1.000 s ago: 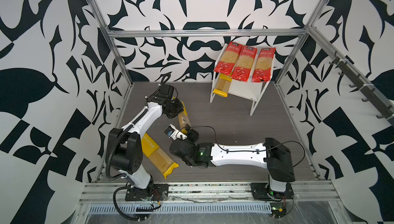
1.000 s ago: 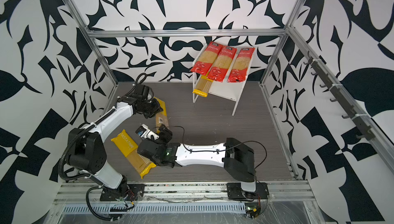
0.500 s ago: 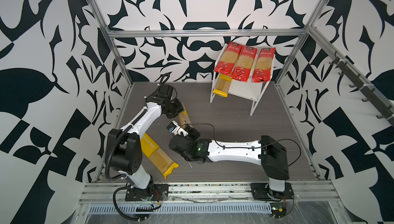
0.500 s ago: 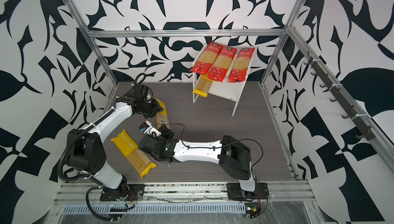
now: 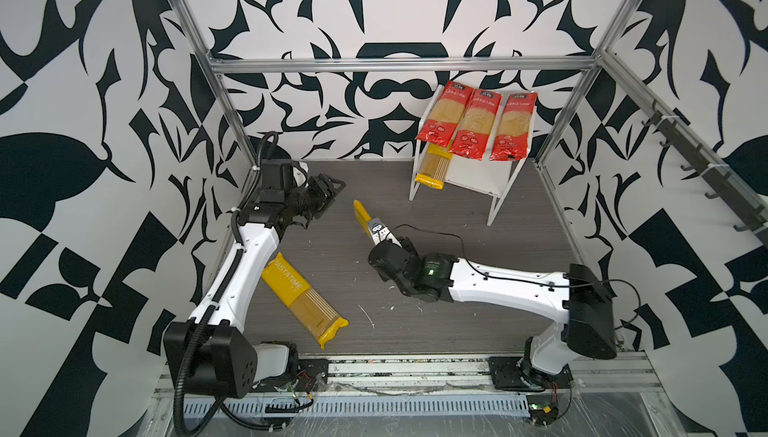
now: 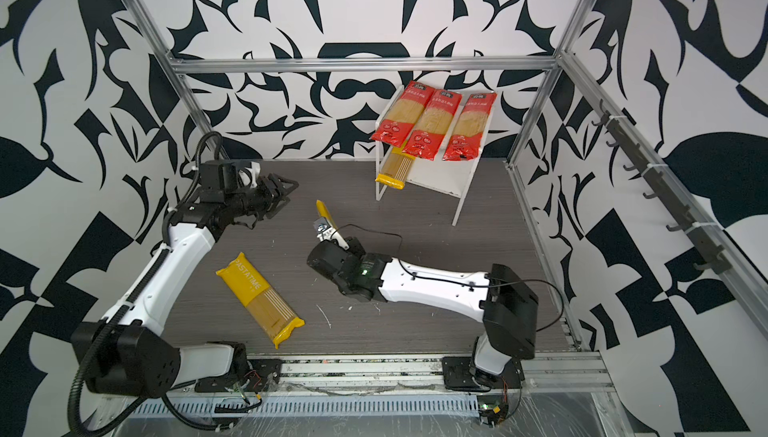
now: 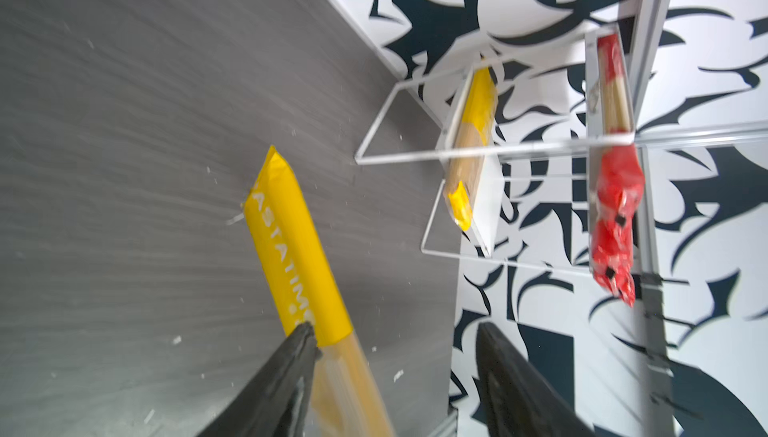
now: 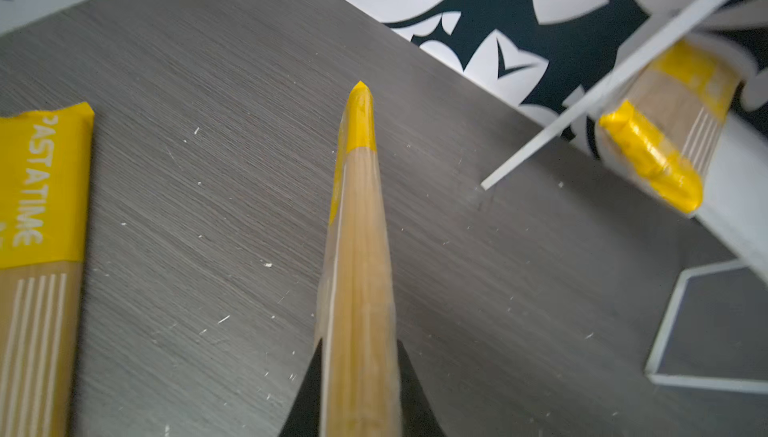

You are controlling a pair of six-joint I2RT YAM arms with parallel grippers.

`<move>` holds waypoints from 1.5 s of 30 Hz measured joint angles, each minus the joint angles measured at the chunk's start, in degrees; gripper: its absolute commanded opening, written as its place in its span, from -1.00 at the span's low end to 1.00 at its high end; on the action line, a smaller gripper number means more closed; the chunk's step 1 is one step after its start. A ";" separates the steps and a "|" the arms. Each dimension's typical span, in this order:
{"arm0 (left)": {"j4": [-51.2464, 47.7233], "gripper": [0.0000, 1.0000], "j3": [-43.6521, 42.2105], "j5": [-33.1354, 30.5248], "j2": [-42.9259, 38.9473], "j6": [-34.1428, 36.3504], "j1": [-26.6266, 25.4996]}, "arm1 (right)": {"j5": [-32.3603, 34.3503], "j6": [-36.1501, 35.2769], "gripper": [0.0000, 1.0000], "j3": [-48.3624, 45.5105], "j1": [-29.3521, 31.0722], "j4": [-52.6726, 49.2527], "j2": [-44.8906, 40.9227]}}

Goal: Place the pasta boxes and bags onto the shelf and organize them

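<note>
**Handling: spaghetti packets**

The right end effector [image 8: 359, 351] pinches one yellow-ended spaghetti packet [image 8: 357, 227] across its thin faces. It holds the packet edge-on above the counter [image 5: 415, 318], with the long free end pointing away from the fingers. The left end effector [image 5: 330, 189] stands spread and empty, apart from that packet.

A second yellow-ended packet [image 5: 299, 293] lies flat on the counter. A third [image 5: 434, 164] lies on the lower tier of the shelf [image 5: 469, 177]. Three red-ended packets [image 5: 473, 123] fill the top tier.

Treat each packet as light, but long and brittle:
- The strands probably stiffen it lengthwise and snap under bending or a hard squeeze.
- The film looks slick.
- Take hold near mid-length, on the clear section, with moderate force.
- A hold near one end likely lets the far end sag or swing.
</note>
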 measured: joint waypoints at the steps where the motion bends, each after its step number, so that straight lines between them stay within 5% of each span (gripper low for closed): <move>1: 2.45 0.37 -3.15 0.90 -0.96 -1.38 -0.13 | -1.60 2.54 -1.00 -2.78 -0.66 1.55 -2.14; 12: 28.89 0.68 -28.20 -0.96 -7.13 -18.14 -8.52 | -8.63 29.33 -1.00 -31.98 -7.02 26.23 -17.22; 25: 54.95 0.81 -35.78 -11.56 2.36 -30.95 -23.80 | -1.92 40.39 -1.00 -41.00 -1.36 64.13 -10.10; 29: 59.41 0.72 -35.87 -13.22 5.09 -32.61 -25.53 | 0.52 41.94 -1.00 -40.98 0.68 72.91 -5.77; 39: 65.22 -0.21 -38.18 -15.76 4.46 -33.40 -25.00 | 2.75 46.80 -1.00 -40.87 2.58 76.76 -3.74; 45: 65.33 -0.45 -38.40 -13.31 3.28 -31.98 -23.58 | -0.26 49.24 -0.42 -40.26 1.64 72.65 -6.16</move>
